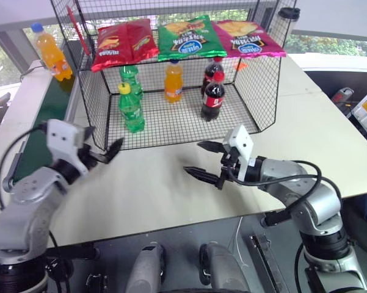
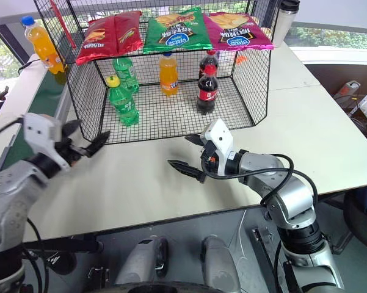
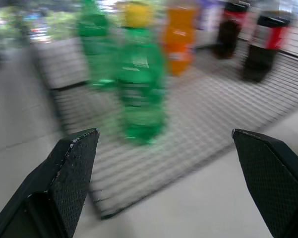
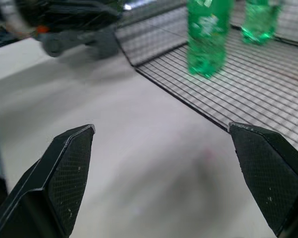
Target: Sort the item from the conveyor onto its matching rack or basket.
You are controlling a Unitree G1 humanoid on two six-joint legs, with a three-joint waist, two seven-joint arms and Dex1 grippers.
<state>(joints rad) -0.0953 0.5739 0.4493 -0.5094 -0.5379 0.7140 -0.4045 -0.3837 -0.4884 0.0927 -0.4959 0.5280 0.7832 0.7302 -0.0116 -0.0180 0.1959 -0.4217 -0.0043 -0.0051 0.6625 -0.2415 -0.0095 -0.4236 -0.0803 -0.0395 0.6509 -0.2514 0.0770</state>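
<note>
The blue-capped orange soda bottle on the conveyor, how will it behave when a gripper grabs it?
The orange soda bottle looks full, so probably heavy for its size and fairly stiff. It is tall and narrow, standing upright on the conveyor, so a nudge would likely tip it. Its smooth round plastic may slip or roll.

My two head views look forward and down from above the white table (image 1: 171,189), both taking in the black wire basket (image 1: 262,79) and the conveyor (image 1: 46,116) on the left. Left wrist view faces the basket floor from close by; right wrist view looks low across the table at the basket's front edge.
</note>
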